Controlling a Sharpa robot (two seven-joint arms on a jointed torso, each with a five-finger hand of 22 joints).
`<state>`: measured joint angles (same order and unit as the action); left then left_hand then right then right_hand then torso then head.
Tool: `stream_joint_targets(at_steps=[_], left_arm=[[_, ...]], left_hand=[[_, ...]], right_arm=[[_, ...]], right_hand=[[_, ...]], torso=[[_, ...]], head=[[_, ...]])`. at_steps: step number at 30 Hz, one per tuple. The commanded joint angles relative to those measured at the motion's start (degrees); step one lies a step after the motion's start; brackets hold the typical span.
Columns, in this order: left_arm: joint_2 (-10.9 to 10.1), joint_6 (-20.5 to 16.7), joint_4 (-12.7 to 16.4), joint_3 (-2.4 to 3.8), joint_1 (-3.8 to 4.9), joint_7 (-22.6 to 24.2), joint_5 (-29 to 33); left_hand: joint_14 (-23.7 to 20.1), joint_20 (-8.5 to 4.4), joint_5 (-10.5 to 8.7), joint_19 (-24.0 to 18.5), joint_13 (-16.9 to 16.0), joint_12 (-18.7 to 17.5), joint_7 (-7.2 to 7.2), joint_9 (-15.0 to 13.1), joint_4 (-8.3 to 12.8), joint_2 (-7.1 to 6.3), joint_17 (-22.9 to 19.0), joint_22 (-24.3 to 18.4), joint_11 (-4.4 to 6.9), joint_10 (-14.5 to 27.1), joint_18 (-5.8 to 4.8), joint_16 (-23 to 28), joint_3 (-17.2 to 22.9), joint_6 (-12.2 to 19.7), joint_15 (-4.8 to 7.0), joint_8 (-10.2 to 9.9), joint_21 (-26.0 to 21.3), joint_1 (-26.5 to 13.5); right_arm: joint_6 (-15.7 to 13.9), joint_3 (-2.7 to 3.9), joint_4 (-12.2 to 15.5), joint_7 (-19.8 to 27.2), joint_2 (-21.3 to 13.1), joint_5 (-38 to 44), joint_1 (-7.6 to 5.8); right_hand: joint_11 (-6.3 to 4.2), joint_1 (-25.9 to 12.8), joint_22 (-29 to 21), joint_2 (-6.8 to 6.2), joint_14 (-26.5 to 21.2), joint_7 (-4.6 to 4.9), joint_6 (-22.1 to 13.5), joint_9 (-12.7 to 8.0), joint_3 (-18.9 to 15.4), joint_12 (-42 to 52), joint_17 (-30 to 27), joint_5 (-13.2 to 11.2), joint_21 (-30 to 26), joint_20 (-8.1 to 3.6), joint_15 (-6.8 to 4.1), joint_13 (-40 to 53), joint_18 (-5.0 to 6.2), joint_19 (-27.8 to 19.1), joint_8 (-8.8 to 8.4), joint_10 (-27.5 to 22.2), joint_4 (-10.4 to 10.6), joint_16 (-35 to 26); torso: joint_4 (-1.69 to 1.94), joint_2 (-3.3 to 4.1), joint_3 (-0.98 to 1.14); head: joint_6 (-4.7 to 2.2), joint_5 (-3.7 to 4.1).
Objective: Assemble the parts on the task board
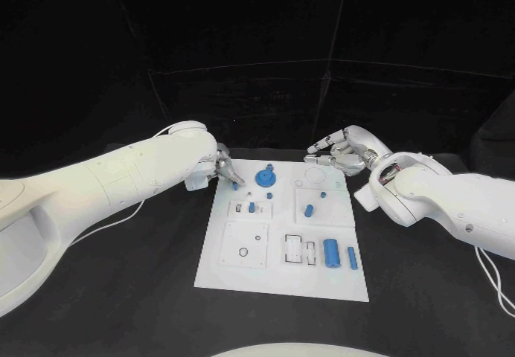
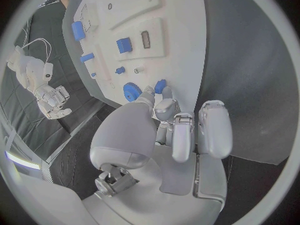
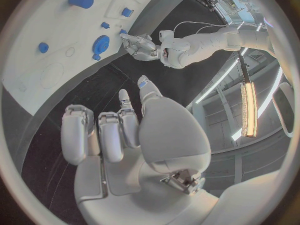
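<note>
Head view: my left hand (image 1: 222,169) sits at the far left corner of the task board (image 1: 281,286), fingertips down over a small blue part (image 1: 236,186) right at the board's edge. The blue gear (image 1: 265,178) is just beside it, toward the middle. My right hand (image 1: 341,153) hovers off the far right corner, fingers curled in, nothing in it. More blue pieces lie nearer me: a short peg (image 1: 308,209) mid-board, two long cylinders (image 1: 333,253) beside the near right trays.

Left wrist view: the fingertips (image 2: 164,104) are just above the small blue part (image 2: 160,86), which is still touching the board surface; the gear (image 2: 131,91) is right next to it. I read this as lining up a pinch grasp on the part, not yet closed.

Right wrist view: right hand (image 3: 119,130) fingers bent inward, holding nothing, well off the board. The left hand (image 3: 139,46) shows across the board by the gear (image 3: 100,43).

Judgement: I'm at the pick step for the small corner part, early in the task, most parts still loose. Next I need a firm pinch, a straight lift clear of the gear, then carry to its socket; I can't tell which socket
</note>
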<state>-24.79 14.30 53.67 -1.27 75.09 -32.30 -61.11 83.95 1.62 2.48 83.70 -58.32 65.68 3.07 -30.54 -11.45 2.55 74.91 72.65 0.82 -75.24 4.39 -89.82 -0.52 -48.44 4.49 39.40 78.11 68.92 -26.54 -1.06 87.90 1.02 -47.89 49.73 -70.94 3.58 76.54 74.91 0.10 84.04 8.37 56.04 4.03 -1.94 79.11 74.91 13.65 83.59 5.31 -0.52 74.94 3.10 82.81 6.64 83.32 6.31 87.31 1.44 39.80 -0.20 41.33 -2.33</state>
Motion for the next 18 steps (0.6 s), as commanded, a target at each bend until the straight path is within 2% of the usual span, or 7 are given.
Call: stream_joint_targets(at_steps=[1, 9, 12, 16, 18], left_arm=[[0.10, 0.29, 0.11, 0.03, 0.08, 0.99, -0.46], [0.08, 1.34, 0.21, 0.03, 0.07, 1.16, -0.46], [0.06, 1.15, 0.29, 0.03, 0.07, 1.35, -0.46], [-0.08, 0.28, 0.49, 0.03, 0.05, 1.71, -0.46], [-0.23, -0.30, 0.69, 0.03, 0.03, 1.95, -0.46]], left_hand=[[6.05, -0.06, 0.31, 0.21, 0.10, 0.33, 0.02, 0.00, 0.60, 0.05, 15.09, 0.08, 0.28, -0.09, -0.69, -0.18, 0.16, -0.44, 0.15, 0.31, -0.02, 0.99], [6.05, -0.15, 0.30, 0.27, -0.06, 0.48, -0.25, -0.18, 1.90, 0.77, 15.09, 0.32, 0.50, -0.25, -0.73, -0.18, 0.82, -0.72, 0.29, 0.77, 0.09, 2.45], [6.05, -0.32, 0.22, 0.30, -0.11, 0.52, -0.72, -0.38, 3.32, 2.22, 15.09, 0.44, 0.88, -0.36, -0.74, -0.18, 2.25, -1.04, 0.57, 1.15, 0.15, 4.54], [6.05, -0.76, 0.22, 0.36, -0.07, 0.36, -1.31, -0.61, 6.23, 4.15, 15.09, 0.68, 1.45, -0.38, -0.78, -0.18, 5.39, -0.64, 1.03, 1.26, 0.27, 8.54], [6.05, -0.88, 0.23, 0.40, -0.04, 0.27, -1.31, -0.70, 7.12, 4.45, 15.09, 0.82, 1.49, -0.38, -0.82, -0.18, 6.47, -0.38, 1.11, 1.25, 0.35, 9.47]], right_arm=[[0.32, 0.04, 0.04, 0.28, 0.06, -0.12, -0.11], [0.34, 0.04, 0.03, 0.30, 0.09, -0.12, -0.11], [0.32, 0.04, 0.01, 0.33, 0.14, -0.12, -0.11], [0.31, 0.04, -0.01, 0.36, 0.20, -0.12, -0.11], [0.29, 0.04, -0.03, 0.37, 0.20, -0.12, -0.11]], right_hand=[[-0.14, -0.15, 0.13, 0.21, 4.55, 0.00, 0.10, -0.06, -0.30, -0.34, 8.69, 0.37, -0.30, 0.03, -0.29, 5.54, 0.05, -0.29, 0.23, -0.38, -0.15, -0.28], [-0.14, -0.15, 0.13, 0.21, 4.55, 0.00, 0.10, -0.06, -0.30, -0.34, 8.69, 0.37, -0.30, 0.03, -0.29, 5.54, 0.05, -0.29, 0.23, -0.38, -0.15, -0.28], [-0.14, -0.15, 0.13, 0.21, 4.55, 0.00, 0.10, -0.06, -0.30, -0.34, 8.69, 0.37, -0.30, 0.03, -0.29, 5.54, 0.05, -0.29, 0.23, -0.38, -0.15, -0.28], [-0.14, -0.15, 0.13, 0.21, 4.55, 0.00, 0.10, -0.06, -0.30, -0.34, 8.69, 0.37, -0.30, 0.03, -0.29, 5.54, 0.05, -0.29, 0.23, -0.38, -0.15, -0.28], [-0.14, -0.15, 0.13, 0.21, 4.55, 0.00, 0.10, -0.06, -0.30, -0.34, 8.69, 0.37, -0.30, 0.03, -0.29, 5.54, 0.05, -0.29, 0.23, -0.38, -0.15, -0.28]], torso=[[0.02, 0.02, -0.03], [0.02, 0.02, -0.02], [0.02, 0.02, -0.03], [-0.01, 0.01, -0.05], [0.00, 0.00, -0.05]], head=[[0.11, -0.05], [0.26, -0.05], [0.36, -0.04], [0.46, -0.06], [0.47, -0.06]])
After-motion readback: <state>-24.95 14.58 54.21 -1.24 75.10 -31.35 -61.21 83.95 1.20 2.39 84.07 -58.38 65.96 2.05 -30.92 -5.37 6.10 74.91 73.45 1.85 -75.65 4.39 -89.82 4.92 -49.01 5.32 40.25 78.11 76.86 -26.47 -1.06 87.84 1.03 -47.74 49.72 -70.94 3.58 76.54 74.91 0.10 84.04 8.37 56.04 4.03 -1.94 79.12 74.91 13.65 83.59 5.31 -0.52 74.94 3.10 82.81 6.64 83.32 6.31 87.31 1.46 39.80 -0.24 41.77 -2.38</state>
